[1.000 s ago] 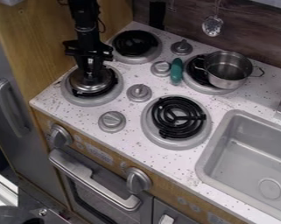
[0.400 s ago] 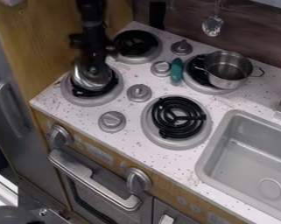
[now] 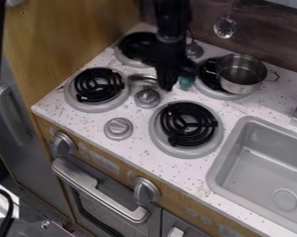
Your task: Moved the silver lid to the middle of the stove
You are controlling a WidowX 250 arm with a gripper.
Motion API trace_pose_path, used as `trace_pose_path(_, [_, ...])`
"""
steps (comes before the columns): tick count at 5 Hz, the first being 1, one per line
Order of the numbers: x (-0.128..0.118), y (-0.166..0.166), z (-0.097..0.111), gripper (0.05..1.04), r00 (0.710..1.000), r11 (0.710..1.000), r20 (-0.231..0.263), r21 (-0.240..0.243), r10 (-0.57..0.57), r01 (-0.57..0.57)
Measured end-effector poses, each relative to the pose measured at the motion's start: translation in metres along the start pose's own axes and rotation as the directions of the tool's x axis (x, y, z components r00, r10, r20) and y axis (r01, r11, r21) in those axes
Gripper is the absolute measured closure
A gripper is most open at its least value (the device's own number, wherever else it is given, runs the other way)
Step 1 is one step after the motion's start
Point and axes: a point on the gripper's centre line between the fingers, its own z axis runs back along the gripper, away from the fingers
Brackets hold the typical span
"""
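Silver lid (image 3: 142, 77) at the gripper (image 3: 167, 84)

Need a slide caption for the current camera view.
Black gripper over the middle of the toy stove, partly hiding the silver lid; metal pot on a burner.

Shines like polished metal on the pot (image 3: 242, 88), smooth and reflective, and gleams much the same on the visible edge of the lid (image 3: 138, 77) and on the ladle (image 3: 225, 28). Looks smooth and hard across the speckled tabletop (image 3: 73, 118). Reads as matt, plastic-like in the sink (image 3: 237, 171), with a satin, metallic look on the oven handle (image 3: 101, 190). Shows as grained wood on the side panel (image 3: 64, 37) and back wall (image 3: 268, 37). Looks dull on the gripper (image 3: 168, 82).
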Motion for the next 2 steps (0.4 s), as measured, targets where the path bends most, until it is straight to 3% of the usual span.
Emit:
trace_pose_path(1, [-0.005,-0.037,-0.002,1.030,0.999,0.998,-0.005,-0.028,-0.054,0.054])
trace_pose_path(2, [-0.010,-0.049,-0.010,1.030,0.997,0.997,-0.031,-0.031,-0.077,0.076])
